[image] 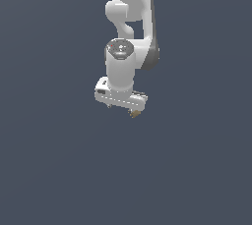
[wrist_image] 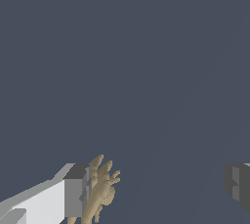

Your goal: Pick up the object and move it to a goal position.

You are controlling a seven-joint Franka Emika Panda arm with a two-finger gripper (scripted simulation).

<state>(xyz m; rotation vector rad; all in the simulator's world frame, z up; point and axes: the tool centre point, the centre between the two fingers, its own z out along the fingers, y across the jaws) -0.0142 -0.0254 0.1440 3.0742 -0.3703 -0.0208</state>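
Note:
The object [wrist_image: 101,189] is a small tan-brown lump with a jagged, toothed outline. In the wrist view it lies right against the inner face of one grey finger [wrist_image: 75,191]. The other finger [wrist_image: 238,185] stands far off across a wide gap, so my gripper [wrist_image: 156,189] is open and holds nothing. In the exterior view the white gripper bar [image: 120,98] hangs low on the white arm [image: 129,32]. The object [image: 135,114] peeks out just under the end of the bar on the exterior view's right. The fingertips are mostly hidden by the bar in that view.
A plain dark blue-grey surface [image: 59,170] fills both views. No other objects, containers or edges show.

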